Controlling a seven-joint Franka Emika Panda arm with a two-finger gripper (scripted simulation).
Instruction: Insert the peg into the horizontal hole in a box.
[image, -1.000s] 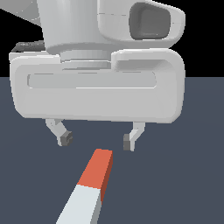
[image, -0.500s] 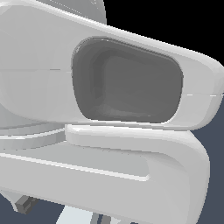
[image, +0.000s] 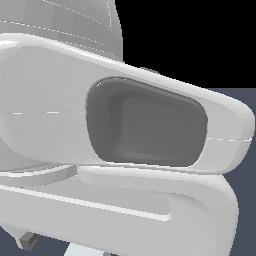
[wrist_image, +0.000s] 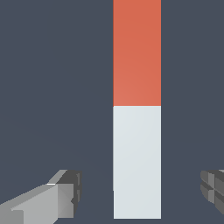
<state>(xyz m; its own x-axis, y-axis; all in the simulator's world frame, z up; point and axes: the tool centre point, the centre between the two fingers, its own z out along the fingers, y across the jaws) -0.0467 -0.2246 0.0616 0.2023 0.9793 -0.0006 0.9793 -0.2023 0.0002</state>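
In the wrist view the peg (wrist_image: 137, 131) lies flat on the dark floor, one half red-orange, the other pale grey-white. My gripper (wrist_image: 140, 194) is open above it. One finger (wrist_image: 65, 194) stands on one side of the white half and the other finger (wrist_image: 214, 188) on the other side, both apart from the peg. In the exterior view the arm's white hand (image: 115, 140) fills almost the whole picture. One fingertip (image: 30, 242) and a pale sliver of the peg (image: 82, 250) show at its lower edge. The box and its hole are out of view.
A dark blue-grey floor (wrist_image: 52, 87) lies under the peg. The arm's body blocks nearly all of the exterior view.
The hand has come much closer to the exterior camera and now fills the view. The peg and fingers, plain a second ago, are almost wholly hidden there.
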